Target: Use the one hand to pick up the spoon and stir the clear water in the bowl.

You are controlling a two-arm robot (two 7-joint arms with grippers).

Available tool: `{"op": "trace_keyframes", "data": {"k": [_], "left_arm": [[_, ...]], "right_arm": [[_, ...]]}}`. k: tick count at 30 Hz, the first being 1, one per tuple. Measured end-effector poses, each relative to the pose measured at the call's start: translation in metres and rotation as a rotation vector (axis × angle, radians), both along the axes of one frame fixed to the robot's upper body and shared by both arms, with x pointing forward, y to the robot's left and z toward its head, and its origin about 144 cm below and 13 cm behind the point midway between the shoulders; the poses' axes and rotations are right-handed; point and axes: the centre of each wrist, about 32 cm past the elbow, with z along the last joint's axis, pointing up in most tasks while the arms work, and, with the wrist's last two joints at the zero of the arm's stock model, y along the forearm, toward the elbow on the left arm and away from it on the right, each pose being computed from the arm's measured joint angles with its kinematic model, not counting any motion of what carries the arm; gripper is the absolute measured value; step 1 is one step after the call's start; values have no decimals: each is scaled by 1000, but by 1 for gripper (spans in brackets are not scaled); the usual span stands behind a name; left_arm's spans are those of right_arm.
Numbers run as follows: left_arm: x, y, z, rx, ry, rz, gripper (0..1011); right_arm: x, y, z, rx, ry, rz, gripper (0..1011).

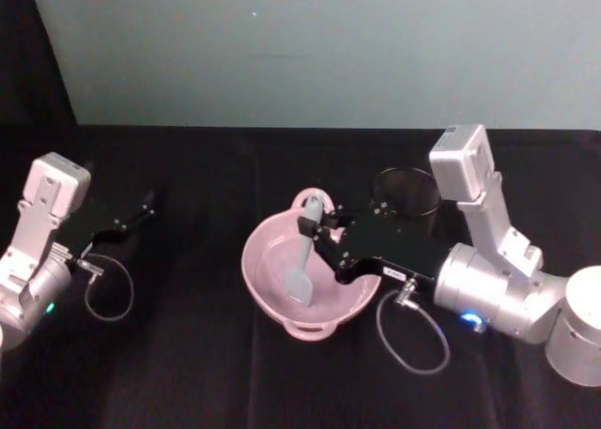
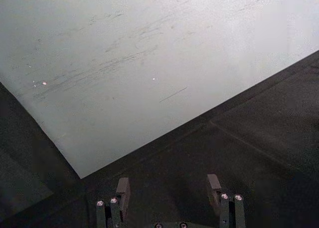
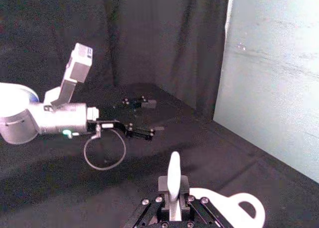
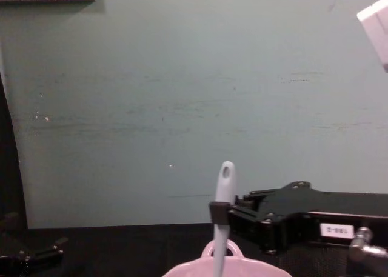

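Evidently the black flat-jawed right tool [image 1: 308,224] is clamping the white plastic spoon [image 1: 302,269] by its handle so the paddle is dipping into the pale pink ceramic bowl [image 1: 259,237] mid-table [image 1: 188,363]. The left tool [image 1: 143,208] is idling, jaws apart, by the left edge.

A pale pink glossy bowl [image 1: 254,265] is sitting at the centre of the head view. The white spoon [image 1: 302,265] is standing steeply inside it, its flat blade dipping low in the bowl and its holed handle end pointing up. The black right gripper [image 1: 315,224] is reaching in from the right, its jaws clamping the handle partway up.
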Motion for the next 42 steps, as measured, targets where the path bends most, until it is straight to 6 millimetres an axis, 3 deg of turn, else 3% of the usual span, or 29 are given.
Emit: {"op": "trace_keyframes", "data": {"k": [19,33,42], "left_arm": [[0,0,0,0,0,0,1011],[0,0,0,0,0,0,1011],[0,0,0,0,0,0,1011]], "right_arm": [[26,35,-17,36,-88,-121,112],[33,20,-17,-5,-144,-230,112],[19,3,-11,-21,-96,-222,112]]}}
